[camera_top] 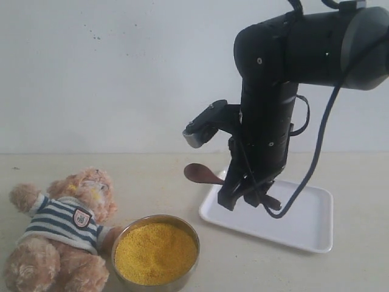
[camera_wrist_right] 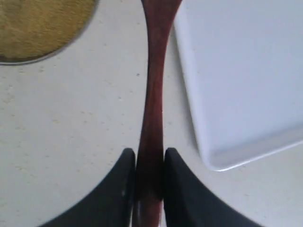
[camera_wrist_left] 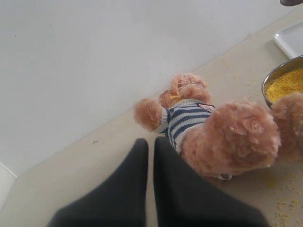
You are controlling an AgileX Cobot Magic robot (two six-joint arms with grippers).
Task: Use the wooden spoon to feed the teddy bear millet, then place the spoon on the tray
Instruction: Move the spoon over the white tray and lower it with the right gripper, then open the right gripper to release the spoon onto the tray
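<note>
Far left: teddy bear [camera_top: 61, 237] slumped on the beige table [camera_top: 152, 176], leaning back, striped shirt and chest badge facing out, a few yellow grains stuck on its face. Left gripper [camera_wrist_left: 150, 156] seen only from its wrist camera: dark fingers [camera_wrist_left: 130, 184] pressed together, nothing between them, hovering near the bear's leg. Same view shows loose grains scattered on the table beside the bear. Just right of the bear, touching its arm: round metal bowl [camera_top: 189, 230], filled close to the rim with millet [camera_top: 155, 250]. Next right: wooden spoon [camera_top: 203, 174], held off the table, oval end pointing left toward the bear's side, handle running back into the right gripper [camera_top: 246, 191]. Right wrist camera confirms: jaws clamped on the spoon's handle, one finger each side, the handle lying over the strip of bare table between bowl and tray, alongside the tray's edge. Cannot tell whether the spoon's oval end carries any grain. Far right: tray [camera_top: 304, 225], white, flat on the table, under and behind the right arm.
</note>
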